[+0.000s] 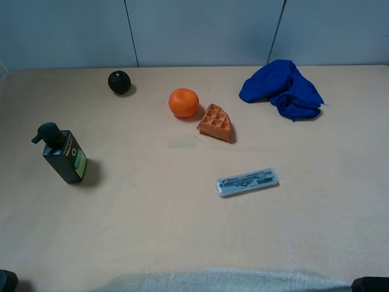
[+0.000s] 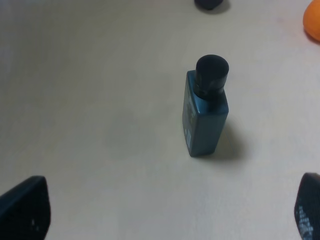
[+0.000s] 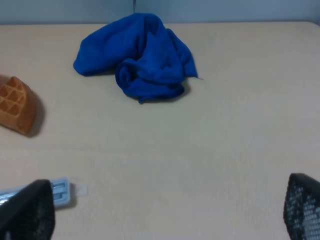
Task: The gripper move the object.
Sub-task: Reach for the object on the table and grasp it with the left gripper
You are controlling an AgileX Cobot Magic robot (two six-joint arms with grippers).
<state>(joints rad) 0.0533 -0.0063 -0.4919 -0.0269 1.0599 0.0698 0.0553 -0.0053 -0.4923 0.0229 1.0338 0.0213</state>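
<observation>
The ball (image 1: 119, 82) sits far left on the table (image 1: 152, 219). The orange (image 1: 183, 102) lies apart to its right and the bottle (image 1: 64, 155) nearer. The left gripper (image 2: 167, 212), near of the bottle, is spread wide and empty. The right gripper (image 3: 165, 210) is equally wide and empty, near of the cloth (image 3: 140, 57).

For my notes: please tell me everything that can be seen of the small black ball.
The black ball is small, round and dark, with a faint pale spot on top; its material cannot be told. It rests on the tan table near the far edge, left of the orange and beyond the pump bottle, apart from both. Nothing touches it but the table. The left wrist view shows only a cut-off part.
</observation>
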